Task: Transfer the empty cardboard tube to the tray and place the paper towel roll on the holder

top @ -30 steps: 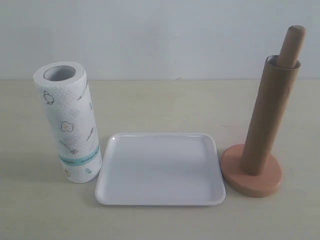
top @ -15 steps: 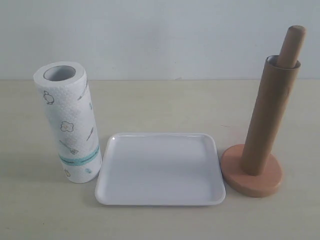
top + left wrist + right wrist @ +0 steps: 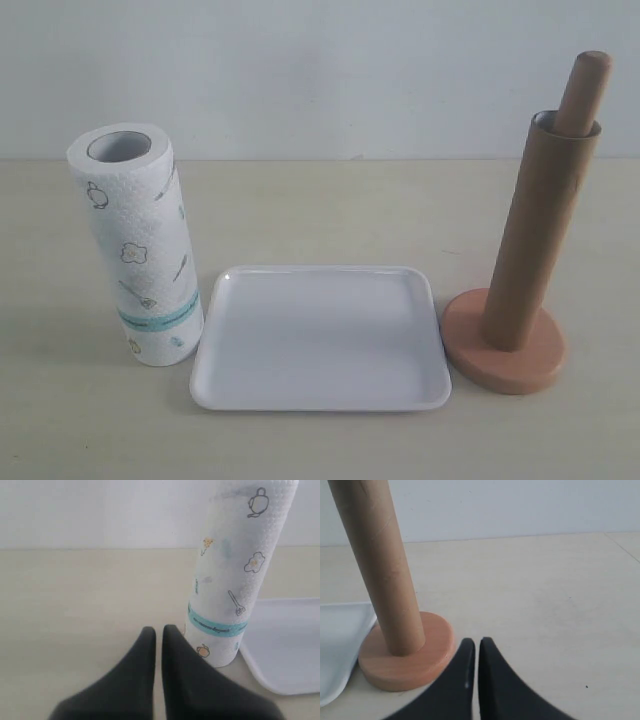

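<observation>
The brown cardboard tube (image 3: 538, 232) stands upright over the holder's dowel (image 3: 586, 88), whose tip pokes out the top; the holder's round base (image 3: 500, 362) rests right of the white tray (image 3: 320, 395). The paper towel roll (image 3: 136, 245) stands upright left of the tray. Neither gripper shows in the exterior view. My left gripper (image 3: 159, 631) is shut and empty, well short of the roll (image 3: 235, 575). My right gripper (image 3: 477, 643) is shut and empty, well short of the holder base (image 3: 402, 667) and the tube (image 3: 382, 565).
Everything stands on a pale beige table (image 3: 320, 210) with a plain white wall behind. The tray edge (image 3: 285, 680) lies past the roll in the left wrist view, and the tray corner (image 3: 337, 645) shows beside the holder in the right wrist view.
</observation>
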Controlling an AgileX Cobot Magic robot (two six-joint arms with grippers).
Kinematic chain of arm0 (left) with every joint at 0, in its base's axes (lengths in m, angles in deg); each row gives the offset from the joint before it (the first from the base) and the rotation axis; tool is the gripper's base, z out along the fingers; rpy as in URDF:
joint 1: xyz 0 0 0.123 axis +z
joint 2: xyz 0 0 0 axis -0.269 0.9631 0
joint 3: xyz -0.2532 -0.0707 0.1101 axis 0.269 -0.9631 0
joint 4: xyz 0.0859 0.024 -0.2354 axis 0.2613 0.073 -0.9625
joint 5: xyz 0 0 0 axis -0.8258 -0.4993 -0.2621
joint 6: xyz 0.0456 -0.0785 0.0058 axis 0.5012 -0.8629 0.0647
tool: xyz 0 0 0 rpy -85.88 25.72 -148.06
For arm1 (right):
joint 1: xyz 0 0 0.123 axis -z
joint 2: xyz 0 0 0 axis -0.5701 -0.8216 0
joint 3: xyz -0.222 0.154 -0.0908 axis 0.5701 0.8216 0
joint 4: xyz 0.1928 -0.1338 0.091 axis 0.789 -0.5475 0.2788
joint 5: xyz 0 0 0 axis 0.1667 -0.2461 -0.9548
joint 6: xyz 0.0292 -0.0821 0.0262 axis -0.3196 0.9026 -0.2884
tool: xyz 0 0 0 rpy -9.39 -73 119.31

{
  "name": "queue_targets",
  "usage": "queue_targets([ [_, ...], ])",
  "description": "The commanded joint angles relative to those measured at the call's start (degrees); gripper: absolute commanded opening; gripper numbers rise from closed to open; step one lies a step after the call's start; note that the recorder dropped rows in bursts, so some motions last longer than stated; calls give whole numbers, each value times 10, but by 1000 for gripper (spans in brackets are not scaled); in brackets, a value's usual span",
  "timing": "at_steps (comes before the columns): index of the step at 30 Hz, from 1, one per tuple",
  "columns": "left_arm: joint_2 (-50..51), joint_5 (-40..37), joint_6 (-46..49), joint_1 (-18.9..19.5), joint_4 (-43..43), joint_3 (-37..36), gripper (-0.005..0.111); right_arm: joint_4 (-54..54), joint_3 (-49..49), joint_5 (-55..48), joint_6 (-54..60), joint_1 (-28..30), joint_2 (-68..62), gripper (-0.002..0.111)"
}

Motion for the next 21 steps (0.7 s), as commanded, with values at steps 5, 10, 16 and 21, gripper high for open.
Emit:
queue_targets([
  [5,-2,1,2,2,-5,-2,4,23,-1,226,-12,2,3,3],
  [10,-2,1,2,2,-5,-2,4,20,-1,375,25,2,3,3],
  [16,-2,1,2,2,-5,-2,4,-47,-26,324,21,2,-89,3],
  [21,-2,1,2,2,-5,-2,4,-193,-48,354,-107,2,-194,3],
])
